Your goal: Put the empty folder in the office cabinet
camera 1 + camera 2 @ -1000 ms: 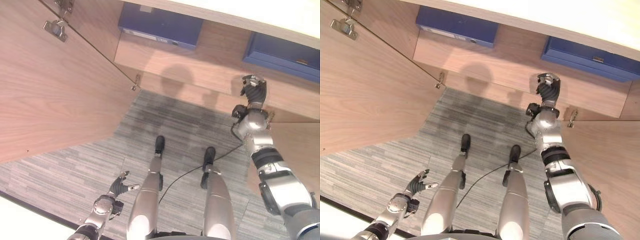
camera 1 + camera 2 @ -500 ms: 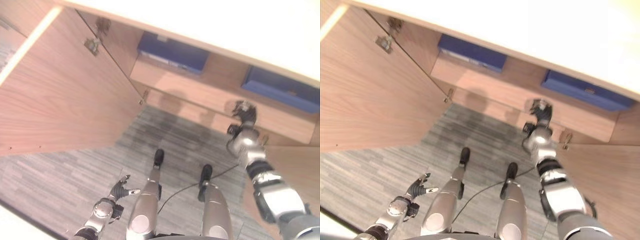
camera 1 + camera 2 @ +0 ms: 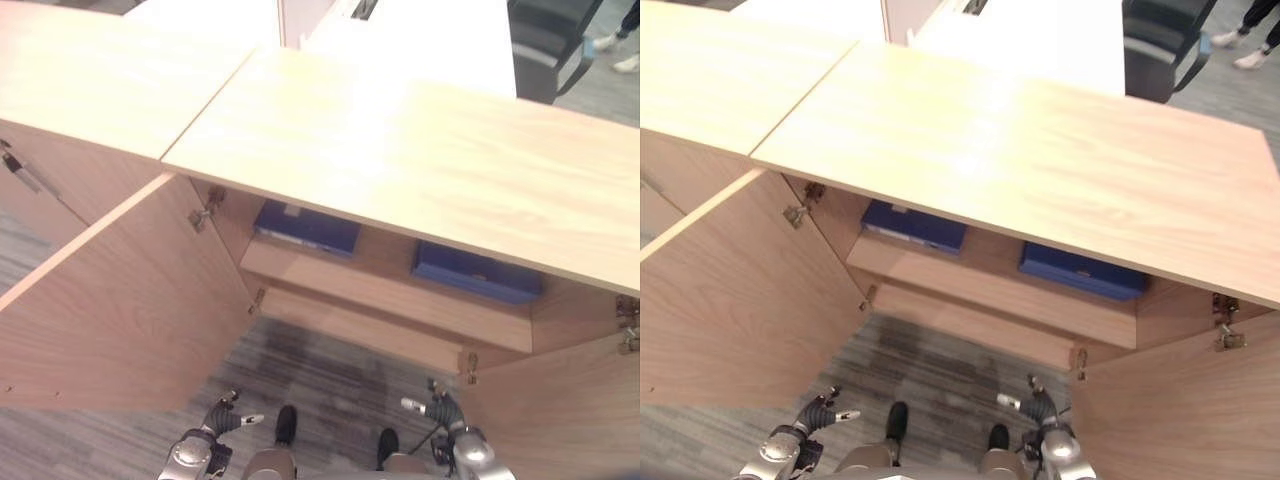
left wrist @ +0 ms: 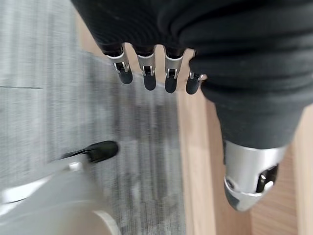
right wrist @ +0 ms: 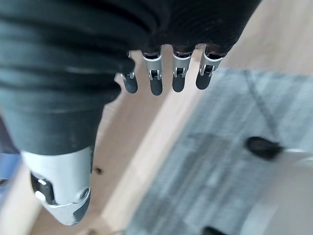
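Two blue folders lie flat on the shelf (image 3: 390, 297) inside the open wooden cabinet: one at the left (image 3: 305, 228) and one at the right (image 3: 475, 275). My left hand (image 3: 222, 418) hangs low over the grey carpet in front of the cabinet, open and holding nothing; its straight fingers (image 4: 146, 73) point down at the floor. My right hand (image 3: 440, 408) is near the right door, also open and empty, with its fingers (image 5: 161, 78) relaxed.
The cabinet's wide light wooden top (image 3: 400, 160) overhangs the shelf. The left door (image 3: 110, 310) and the right door (image 3: 560, 410) stand swung out on either side. A dark office chair (image 3: 550, 40) and a person's shoes (image 3: 1240, 40) are behind the cabinet.
The camera has tilted up, bringing the cabinet top into view. My right hand has drawn back from the shelf's front edge at about the same height. The left hand stays low.
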Motion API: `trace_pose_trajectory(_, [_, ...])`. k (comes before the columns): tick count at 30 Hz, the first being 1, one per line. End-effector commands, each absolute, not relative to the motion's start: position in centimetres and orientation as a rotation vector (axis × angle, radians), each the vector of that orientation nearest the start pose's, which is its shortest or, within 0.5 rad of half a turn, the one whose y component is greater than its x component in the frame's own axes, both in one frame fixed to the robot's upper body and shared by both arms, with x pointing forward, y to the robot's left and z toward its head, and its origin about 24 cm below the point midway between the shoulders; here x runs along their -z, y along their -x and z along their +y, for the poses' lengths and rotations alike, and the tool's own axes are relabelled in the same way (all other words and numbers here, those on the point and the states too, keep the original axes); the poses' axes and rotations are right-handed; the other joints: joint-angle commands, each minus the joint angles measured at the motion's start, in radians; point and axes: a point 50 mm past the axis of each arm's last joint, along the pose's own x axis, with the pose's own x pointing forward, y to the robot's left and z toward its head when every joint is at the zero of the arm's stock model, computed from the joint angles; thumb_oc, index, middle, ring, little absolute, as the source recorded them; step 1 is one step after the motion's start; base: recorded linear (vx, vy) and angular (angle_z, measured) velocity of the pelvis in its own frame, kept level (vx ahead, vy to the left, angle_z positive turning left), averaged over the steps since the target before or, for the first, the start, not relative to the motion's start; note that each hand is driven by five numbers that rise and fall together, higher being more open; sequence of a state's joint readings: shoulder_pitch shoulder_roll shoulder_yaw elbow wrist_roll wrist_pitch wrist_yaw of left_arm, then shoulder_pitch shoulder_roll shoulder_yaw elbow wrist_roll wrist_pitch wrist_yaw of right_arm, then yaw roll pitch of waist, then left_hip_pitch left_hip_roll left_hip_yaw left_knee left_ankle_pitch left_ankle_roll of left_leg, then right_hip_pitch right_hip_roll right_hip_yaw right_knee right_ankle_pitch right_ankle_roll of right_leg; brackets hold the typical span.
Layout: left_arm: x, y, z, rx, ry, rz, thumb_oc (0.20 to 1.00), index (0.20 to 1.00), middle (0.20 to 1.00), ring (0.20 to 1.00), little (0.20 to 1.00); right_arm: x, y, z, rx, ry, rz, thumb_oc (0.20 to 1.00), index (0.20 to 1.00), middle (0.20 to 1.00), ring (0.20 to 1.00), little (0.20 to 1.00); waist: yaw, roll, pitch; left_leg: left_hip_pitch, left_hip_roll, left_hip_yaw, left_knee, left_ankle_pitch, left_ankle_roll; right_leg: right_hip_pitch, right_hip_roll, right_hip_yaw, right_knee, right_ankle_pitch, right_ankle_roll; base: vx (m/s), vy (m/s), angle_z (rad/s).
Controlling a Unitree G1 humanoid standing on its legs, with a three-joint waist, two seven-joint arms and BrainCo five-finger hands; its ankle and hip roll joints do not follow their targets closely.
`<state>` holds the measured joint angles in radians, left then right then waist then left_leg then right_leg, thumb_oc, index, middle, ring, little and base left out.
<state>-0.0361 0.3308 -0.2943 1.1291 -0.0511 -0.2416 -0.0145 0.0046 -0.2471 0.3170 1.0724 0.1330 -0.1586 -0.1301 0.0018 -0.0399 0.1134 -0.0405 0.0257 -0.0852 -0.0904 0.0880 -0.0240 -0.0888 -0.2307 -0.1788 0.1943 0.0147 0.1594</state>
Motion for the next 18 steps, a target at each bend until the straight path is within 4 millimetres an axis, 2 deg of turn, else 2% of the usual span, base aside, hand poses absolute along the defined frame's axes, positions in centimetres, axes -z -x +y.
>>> trace_pose_trajectory(1, [13.4,-14.7,23.7,0.097,-0.395,0.867,1.0,1.0,1.0,1.0,1.0,13.4,-16.0,-21.4,0.037,0.339,0.845,1.0,1.0,1.0,1.0,1.0,0.01,0.051,0.051,0.02,0.048,-0.004,0.035,-0.082,-0.028,-0.06,-0.004,0.033,0.122,0.014,0.1,0.01,0.108,-0.05])
trace_pose_trajectory(3, [13.6,-14.7,23.4,0.092,-0.388,0.879,1.0,1.0,1.0,1.0,1.0,14.2,-14.4,-22.0,0.085,0.317,0.909,1.0,1.0,1.0,1.0,1.0,-0.01,0.052,0.041,0.013,0.028,-0.02,0.047,-0.068,-0.012,-0.024,0.119,0.131,0.109,-0.087,0.061,-0.01,0.072,0.03])
trace_pose_trajectory(4, [13.6,-14.7,23.4,0.084,-0.382,0.884,1.0,1.0,1.0,1.0,1.0,14.5,-13.7,-22.4,0.099,0.323,0.944,1.0,1.0,1.0,1.0,1.0,-0.006,0.048,0.034,0.01,0.014,-0.024,0.055,-0.066,-0.013,-0.006,0.139,0.15,0.084,-0.093,0.049,0.02,-0.026,0.21])
trace_pose_trajectory(5, [14.0,-14.2,23.1,0.095,-0.388,0.906,1.0,1.0,1.0,1.0,1.0,14.9,-12.7,-22.7,0.096,0.345,0.989,1.0,1.0,1.0,1.0,1.0,0.002,0.042,0.019,0.018,-0.002,-0.033,0.055,-0.068,-0.014,0.039,0.135,0.132,0.029,-0.105,0.022,0.03,-0.056,0.39])
trace_pose_trajectory(6, [14.0,-14.2,23.1,0.095,-0.388,0.906,1.0,1.0,1.0,1.0,1.0,14.9,-12.7,-22.7,0.096,0.346,0.989,1.0,1.0,1.0,1.0,1.0,-0.001,0.042,0.02,0.02,-0.002,-0.036,0.054,-0.068,-0.015,0.043,0.134,0.129,0.026,-0.104,0.022,0.04,-0.113,0.5])
trace_pose_trajectory(7, [14.1,-14.0,22.9,0.086,-0.368,0.917,1.0,1.0,1.0,1.0,1.0,15.1,-12.0,-22.9,0.072,0.375,1.023,1.0,1.0,1.0,1.0,1.0,-0.013,0.047,0.009,0.024,0.001,-0.04,0.055,-0.064,-0.023,0.053,0.158,0.187,-0.01,-0.105,0.012,0.01,-0.072,0.52])
trace_pose_trajectory(10, [14.5,-13.5,22.3,0.093,-0.342,0.934,1.0,1.0,1.0,1.0,1.0,15.2,-11.1,-24.0,0.076,0.417,1.064,1.0,1.0,1.0,1.0,1.0,-0.009,0.06,0.002,0.026,0.003,-0.056,0.06,-0.054,-0.039,0.088,0.157,0.187,-0.058,-0.106,-0.008,0.0,-0.134,0.28])
trace_pose_trajectory(11, [14.5,-13.5,22.3,0.093,-0.342,0.934,1.0,1.0,1.0,1.0,1.0,15.2,-11.1,-24.0,0.076,0.417,1.064,1.0,1.0,1.0,1.0,1.0,-0.01,0.06,0.003,0.026,0.003,-0.057,0.06,-0.054,-0.04,0.089,0.157,0.185,-0.059,-0.106,-0.008,-0.12,-0.134,0.16])
trace_pose_trajectory(12, [14.5,-13.9,21.8,0.094,-0.321,0.924,1.0,1.0,1.0,1.0,1.0,14.8,-11.6,-25.0,0.121,0.418,1.051,1.0,1.0,1.0,1.0,1.0,-0.015,0.073,0.012,0.002,0.003,-0.061,0.066,-0.021,-0.065,0.1,0.149,0.173,-0.099,-0.1,-0.012,-0.13,-0.076,0.22])
trace_pose_trajectory(15, [14.7,-13.5,21.6,0.072,-0.29,0.938,1.0,1.0,1.0,1.0,1.0,14.6,-11.5,-26.0,0.16,0.417,1.055,1.0,1.0,1.0,1.0,1.0,-0.019,0.087,0.001,-0.002,0.006,-0.066,0.043,-0.009,-0.075,0.11,0.147,0.163,-0.134,-0.09,-0.019,-0.1,-0.054,0.41])
trace_pose_trajectory(16, [14.6,-13.8,21.3,0.068,-0.272,0.934,1.0,1.0,1.0,1.0,1.0,14.2,-11.7,-26.9,0.2,0.412,1.048,1.0,1.0,1.0,1.0,1.0,-0.025,0.089,0.012,-0.024,0.012,-0.037,0.062,0.0,-0.088,0.112,0.13,0.15,-0.155,-0.07,-0.021,-0.14,-0.034,0.39])
trace_pose_trajectory(17, [14.6,-13.8,21.3,0.068,-0.272,0.934,1.0,1.0,1.0,1.0,1.0,14.2,-11.8,-26.9,0.2,0.412,1.047,1.0,1.0,1.0,1.0,1.0,-0.026,0.089,0.013,-0.025,0.012,-0.038,0.064,-0.002,-0.088,0.113,0.13,0.149,-0.156,-0.07,-0.021,-0.22,0.024,0.26])
trace_pose_trajectory(18, [14.5,-14.2,21.1,0.071,-0.267,0.924,1.0,1.0,1.0,1.0,1.0,14.0,-12.0,-27.3,0.211,0.422,1.043,1.0,1.0,1.0,1.0,1.0,-0.032,0.082,0.017,-0.031,0.021,0.0,0.091,-0.017,-0.085,0.103,0.117,0.143,-0.163,-0.059,-0.021,-0.21,0.051,0.13])
